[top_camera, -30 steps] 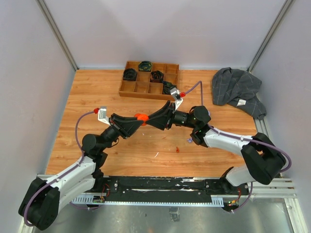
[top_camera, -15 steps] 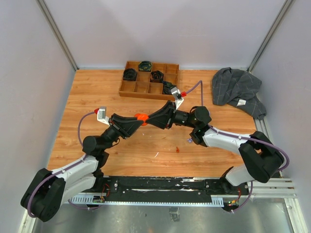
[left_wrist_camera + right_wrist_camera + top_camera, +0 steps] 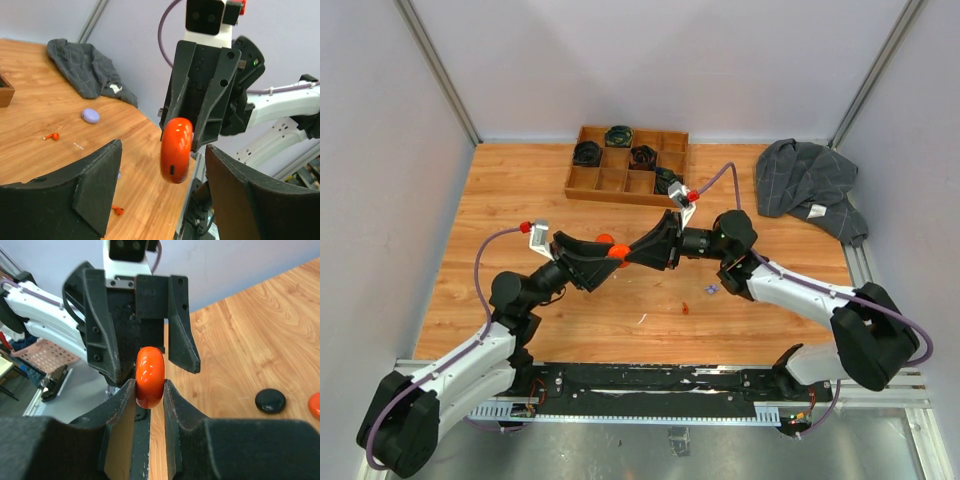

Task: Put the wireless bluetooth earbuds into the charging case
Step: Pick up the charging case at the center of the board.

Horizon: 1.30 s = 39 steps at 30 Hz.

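An orange-red, puck-like charging case hangs edge-up above the table between the two arms. My right gripper is shut on the case, its pads pressing both flat faces. My left gripper stands open around the same case, with a gap on each side of it. A tiny orange-red earbud lies on the wood below the arms. In the left wrist view, one orange earbud and another lie on the table. The case looks closed.
A wooden compartment tray with dark coiled cables stands at the back. A grey cloth lies at the back right. A small pale lavender piece, a black round piece and a thin white sliver lie on the table.
My left gripper has opened and let go of the orange case. The right gripper has closed on it and now holds it alone.
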Motion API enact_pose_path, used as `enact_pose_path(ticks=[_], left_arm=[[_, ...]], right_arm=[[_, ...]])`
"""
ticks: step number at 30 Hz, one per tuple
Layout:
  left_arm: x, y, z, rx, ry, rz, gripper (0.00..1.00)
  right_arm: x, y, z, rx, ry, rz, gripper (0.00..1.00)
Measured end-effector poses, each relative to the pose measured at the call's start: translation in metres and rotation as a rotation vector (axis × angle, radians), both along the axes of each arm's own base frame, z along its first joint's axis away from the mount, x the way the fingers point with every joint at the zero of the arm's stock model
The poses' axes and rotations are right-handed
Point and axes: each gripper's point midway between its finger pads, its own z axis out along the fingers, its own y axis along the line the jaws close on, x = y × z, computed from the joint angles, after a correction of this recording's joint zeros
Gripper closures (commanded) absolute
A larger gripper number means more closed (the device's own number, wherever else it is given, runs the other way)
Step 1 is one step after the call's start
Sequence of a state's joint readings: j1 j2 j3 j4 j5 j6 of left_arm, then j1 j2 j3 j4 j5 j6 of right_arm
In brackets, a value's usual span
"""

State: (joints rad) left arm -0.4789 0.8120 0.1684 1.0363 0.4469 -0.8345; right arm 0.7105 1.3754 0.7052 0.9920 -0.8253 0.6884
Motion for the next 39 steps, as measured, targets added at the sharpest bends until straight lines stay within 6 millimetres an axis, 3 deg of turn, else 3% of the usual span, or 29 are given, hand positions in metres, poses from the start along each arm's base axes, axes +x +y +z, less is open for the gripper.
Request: enact_pose_path(ticks=[4,13,23,39], left_arm=[[-0.001,-0.006,0.0,0.078,-0.033,-0.024,0.25],[-0.013,-0.022,-0.012,0.245,-0.127,-0.159,0.25],[-0.019,-0.029,-0.024,0.354,-0.222,-0.241,0.31],[-0.026,-0.041,-0.032,0.4,-0.263,-0.388,0.45]], right_arm=[[0.005,-0.006,-0.007,-0.106,-0.022,-0.007,0.99],[0.01,-0.024,0.012,-0.345,-0.186,-0.003,0.99],[0.001,-0.045,0.004,-0.551,-0.248,0.064,0.98],[-0.013,-0.038,-0.018,-0.744,-0.328,0.174,0.98]])
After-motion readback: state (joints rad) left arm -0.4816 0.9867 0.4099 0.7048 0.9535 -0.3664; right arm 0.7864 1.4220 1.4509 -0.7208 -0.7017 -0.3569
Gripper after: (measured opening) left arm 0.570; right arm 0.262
